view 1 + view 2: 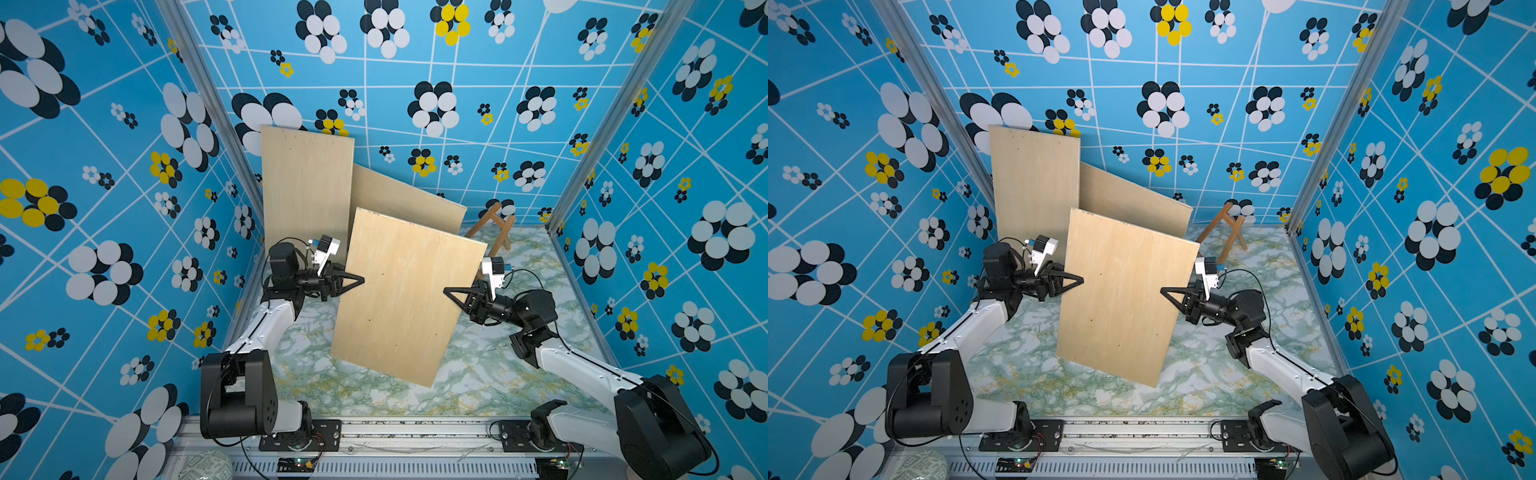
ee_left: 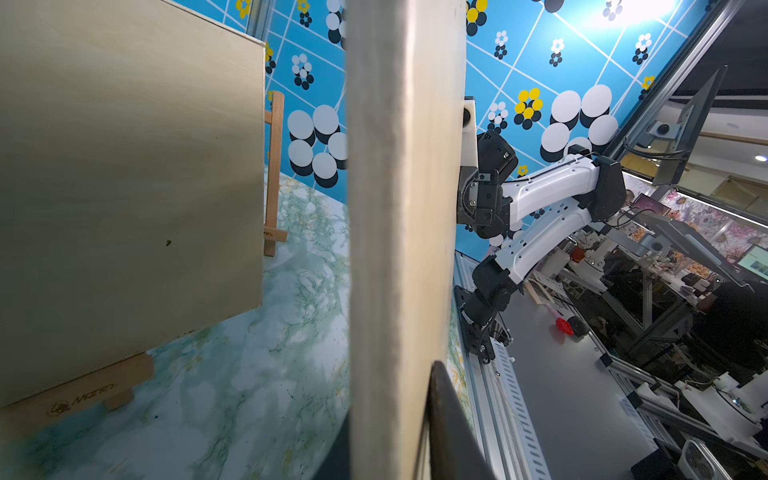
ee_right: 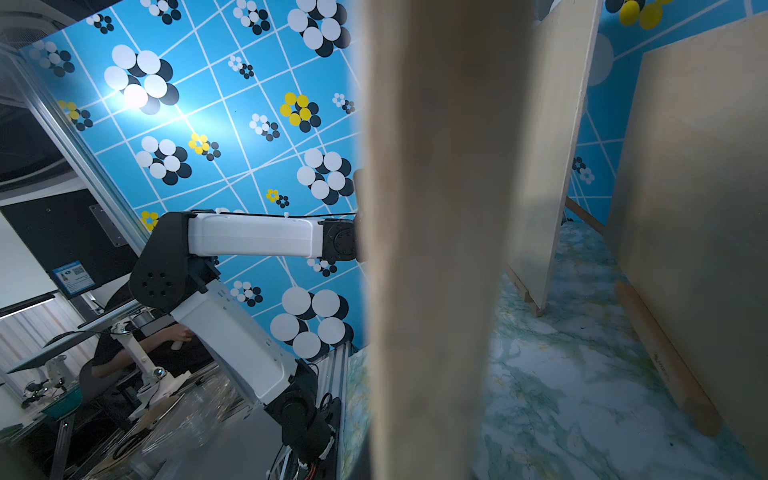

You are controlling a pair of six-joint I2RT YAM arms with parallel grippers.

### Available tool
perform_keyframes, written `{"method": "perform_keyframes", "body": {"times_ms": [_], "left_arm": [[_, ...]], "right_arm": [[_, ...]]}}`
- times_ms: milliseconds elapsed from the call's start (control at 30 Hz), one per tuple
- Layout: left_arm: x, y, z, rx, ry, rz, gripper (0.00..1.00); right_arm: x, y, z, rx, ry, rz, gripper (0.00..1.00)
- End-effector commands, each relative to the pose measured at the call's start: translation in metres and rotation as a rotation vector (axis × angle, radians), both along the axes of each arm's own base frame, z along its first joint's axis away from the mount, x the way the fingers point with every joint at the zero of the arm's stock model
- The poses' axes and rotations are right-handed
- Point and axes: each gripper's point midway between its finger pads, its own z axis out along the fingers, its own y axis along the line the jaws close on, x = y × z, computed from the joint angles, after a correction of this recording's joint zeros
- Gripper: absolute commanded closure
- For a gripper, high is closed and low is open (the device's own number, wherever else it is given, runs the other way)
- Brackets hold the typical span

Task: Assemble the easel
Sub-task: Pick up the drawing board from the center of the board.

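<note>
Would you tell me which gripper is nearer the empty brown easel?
Right. The right gripper holds the board at the edge facing the easel; the left gripper holds its far edge.

A tilted board [image 1: 409, 297] blocks the middle of the table [image 1: 519, 374]; a tall board [image 1: 307, 187] and a low board [image 1: 407, 203] wall off the back left corner; a small easel [image 1: 494, 226] crowds the back right corner; the front edge lies open.

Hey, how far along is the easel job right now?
Done: the tall back board and the slanted back board appear seated on easel ledges. In hand: the left gripper and right gripper pinch opposite side edges of the front board. Left: likely setting it on the empty easel at the back right.
</note>
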Motion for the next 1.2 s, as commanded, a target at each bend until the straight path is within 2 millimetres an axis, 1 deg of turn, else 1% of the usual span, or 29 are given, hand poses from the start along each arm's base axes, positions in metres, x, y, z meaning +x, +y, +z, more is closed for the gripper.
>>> {"method": "perform_keyframes", "body": {"times_ms": [0, 33, 67, 133, 167, 200, 267, 367, 400, 433, 467, 533, 600, 667, 767, 900, 1000, 1067, 1167], "left_arm": [[0.052, 0.020, -0.008, 0.056, -0.060, 0.271, 0.82], [0.053, 0.020, -0.005, 0.055, -0.061, 0.276, 0.77], [0.054, 0.021, -0.003, 0.056, -0.064, 0.286, 0.65], [0.054, 0.022, 0.002, 0.059, -0.077, 0.300, 0.50], [0.054, 0.023, 0.006, 0.061, -0.085, 0.312, 0.48], [0.054, 0.026, 0.009, 0.068, -0.093, 0.337, 0.40], [0.051, 0.028, 0.017, 0.082, -0.127, 0.366, 0.37], [0.042, 0.032, 0.027, 0.156, -0.181, 0.425, 0.35], [0.039, 0.035, 0.034, 0.184, -0.205, 0.458, 0.35], [0.034, 0.037, 0.042, 0.212, -0.235, 0.494, 0.32], [0.026, 0.038, 0.054, 0.220, -0.271, 0.509, 0.32], [0.007, 0.038, 0.081, 0.231, -0.365, 0.546, 0.32], [-0.016, 0.035, 0.101, 0.256, -0.440, 0.549, 0.30], [-0.038, 0.030, 0.112, 0.317, -0.505, 0.543, 0.30], [-0.070, 0.023, 0.123, 0.419, -0.605, 0.540, 0.30], [-0.108, 0.014, 0.143, 0.449, -0.751, 0.554, 0.30], [-0.126, 0.005, 0.148, 0.470, -0.801, 0.496, 0.30], [-0.133, -0.002, 0.142, 0.514, -0.815, 0.428, 0.31], [-0.135, -0.012, 0.128, 0.598, -0.808, 0.339, 0.32]], "right_arm": [[-0.068, 0.007, 0.038, -0.040, -0.350, 0.171, 1.00], [-0.070, 0.007, 0.034, -0.079, -0.368, 0.168, 1.00], [-0.073, 0.006, 0.032, -0.108, -0.393, 0.165, 1.00], [-0.077, 0.004, 0.023, -0.191, -0.431, 0.156, 1.00], [-0.080, 0.002, 0.021, -0.228, -0.449, 0.155, 1.00], [-0.083, 0.000, 0.017, -0.268, -0.456, 0.153, 1.00], [-0.088, -0.003, 0.014, -0.324, -0.479, 0.156, 1.00], [-0.095, -0.005, 0.015, -0.365, -0.498, 0.187, 1.00], [-0.097, -0.006, 0.015, -0.375, -0.496, 0.192, 1.00], [-0.098, -0.007, 0.014, -0.384, -0.498, 0.196, 1.00], [-0.098, -0.007, 0.013, -0.387, -0.497, 0.196, 1.00], [-0.098, -0.007, 0.013, -0.385, -0.499, 0.197, 1.00], [-0.099, -0.006, 0.014, -0.376, -0.497, 0.204, 1.00], [-0.102, -0.006, 0.015, -0.366, -0.485, 0.217, 1.00], [-0.107, -0.006, 0.015, -0.355, -0.474, 0.238, 1.00], [-0.110, -0.006, 0.015, -0.354, -0.465, 0.253, 1.00], [-0.113, -0.005, 0.018, -0.348, -0.462, 0.267, 1.00], [-0.114, -0.004, 0.018, -0.349, -0.464, 0.271, 1.00], [-0.116, -0.005, 0.019, -0.354, -0.468, 0.273, 1.00]]}}
